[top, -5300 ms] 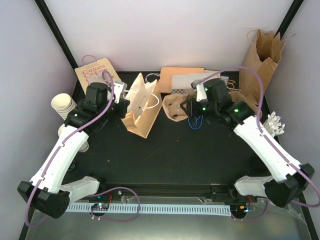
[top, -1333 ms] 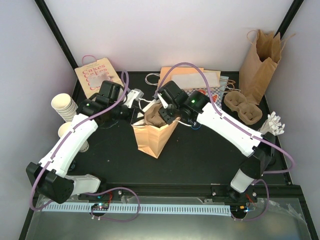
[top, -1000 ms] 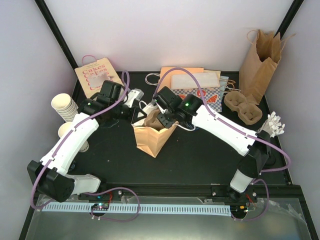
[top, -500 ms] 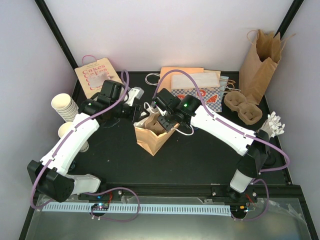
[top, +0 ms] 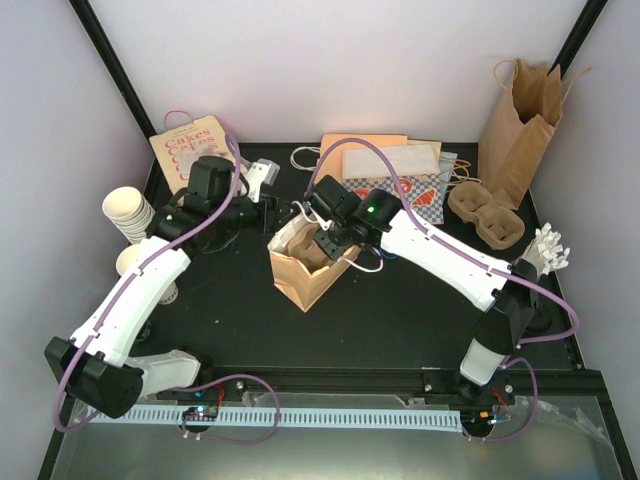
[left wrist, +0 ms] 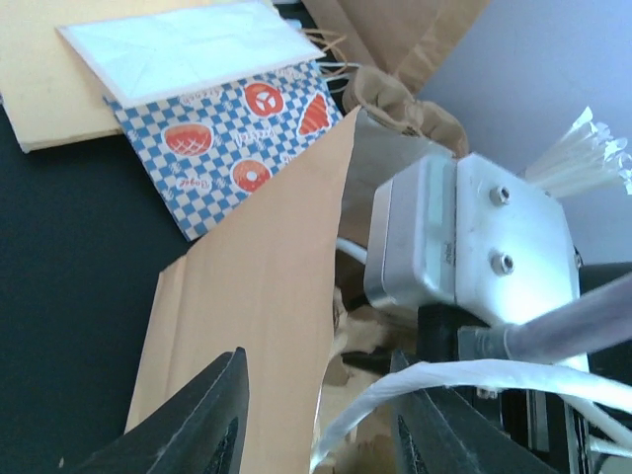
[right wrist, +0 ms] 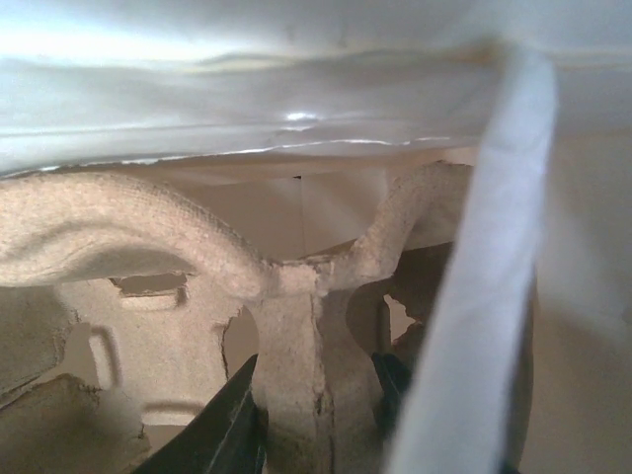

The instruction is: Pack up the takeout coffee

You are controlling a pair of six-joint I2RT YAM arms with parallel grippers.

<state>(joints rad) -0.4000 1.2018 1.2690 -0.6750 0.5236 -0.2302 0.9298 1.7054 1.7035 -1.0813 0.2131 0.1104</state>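
Note:
A brown paper bag (top: 300, 272) stands open mid-table. My right gripper (top: 324, 244) reaches into its mouth. In the right wrist view the right gripper (right wrist: 316, 420) is shut on the middle rib of a pulp cup carrier (right wrist: 148, 267) inside the bag. My left gripper (top: 277, 205) hovers at the bag's far-left rim. In the left wrist view the left gripper (left wrist: 316, 425) is open, with the bag's wall (left wrist: 257, 306) and a white paper handle (left wrist: 395, 395) loose between the fingers. The takeout coffee is out of view.
Stacked lidless cups (top: 125, 212) sit at the left edge beside a "Cakes" bag (top: 190, 150). A checkered bag (top: 400, 190) and flat bags lie at the back. A second pulp carrier (top: 485, 215), a tall brown bag (top: 525, 120) and white cutlery (top: 548, 250) are on the right.
The left gripper has opened, let go of the bag's rim and drawn back a little. The right gripper has sunk deeper into the bag with the carrier.

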